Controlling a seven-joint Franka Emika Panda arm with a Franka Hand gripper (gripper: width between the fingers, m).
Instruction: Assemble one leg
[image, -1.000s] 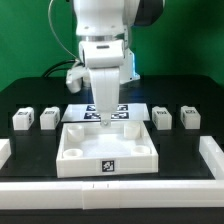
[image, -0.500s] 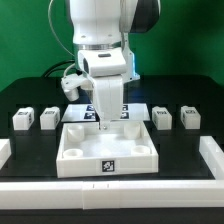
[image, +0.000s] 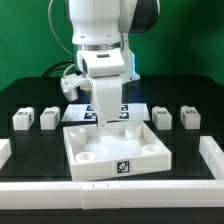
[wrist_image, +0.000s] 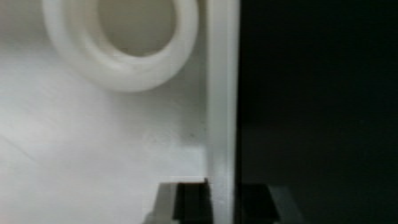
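Observation:
Four legs, small white blocks with tags, stand in a row on the black table: two at the exterior view's left (image: 22, 119) (image: 48, 118) and two at the right (image: 161, 117) (image: 188, 116). The large white square tray-like part (image: 95, 168) lies in the middle, turned a little askew. My gripper (image: 107, 122) is down at its far wall. In the wrist view my gripper (wrist_image: 222, 205) is shut on that thin wall (wrist_image: 222, 100), one dark finger (wrist_image: 183, 205) on each side. A round corner socket (wrist_image: 134, 40) shows inside the part. No leg is held.
The marker board (image: 82, 112) lies behind the tray-like part, partly hidden by my arm. Low white walls (image: 211, 152) border the table at the right, the left (image: 4, 151) and the front (image: 110, 195).
My gripper came down onto the tray-like part's far wall. The part has since turned and slid toward the exterior view's right. The legs have not moved.

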